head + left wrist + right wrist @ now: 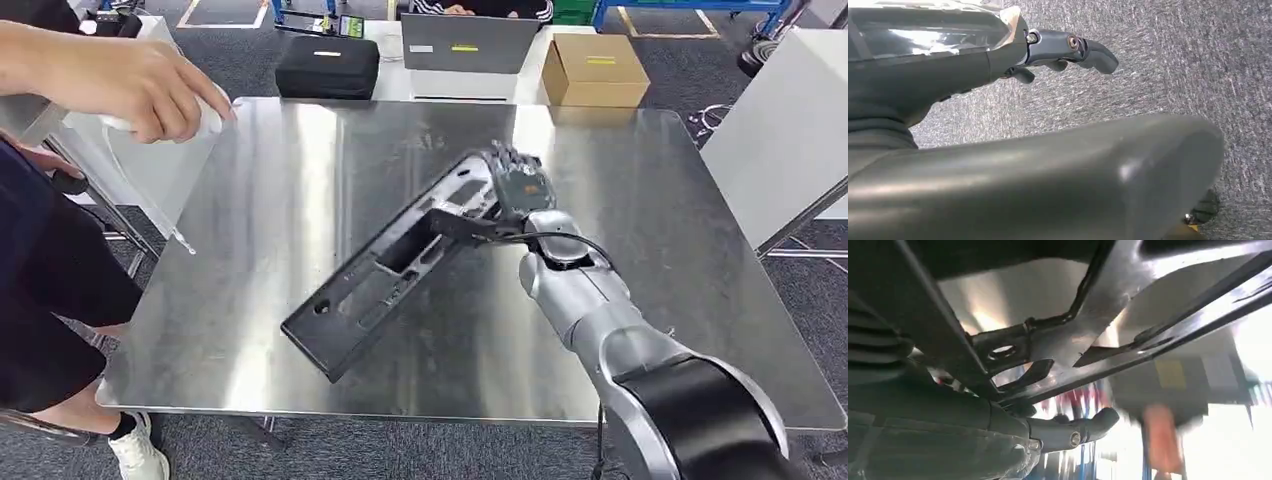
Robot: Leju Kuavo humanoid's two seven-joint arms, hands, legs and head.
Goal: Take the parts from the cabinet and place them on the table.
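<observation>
Steel table [300,200] bears the long black part [400,265], its far end held by the right hand [515,185]; an abrupt release could let it skid.

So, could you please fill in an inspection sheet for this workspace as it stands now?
Surface: steel table, shiny, with reflections.
Job's things: long black plastic part lies diagonally across the table, near end resting on the surface.
Clutter: clear sheet at the table's left edge.
Hands: right hand grips the part's far end; left hand hangs over carpet, holding nothing.
Cables: black cable along the right wrist.
Surroundings: person's hand over the left corner; black case, laptop and cardboard box beyond.
</observation>
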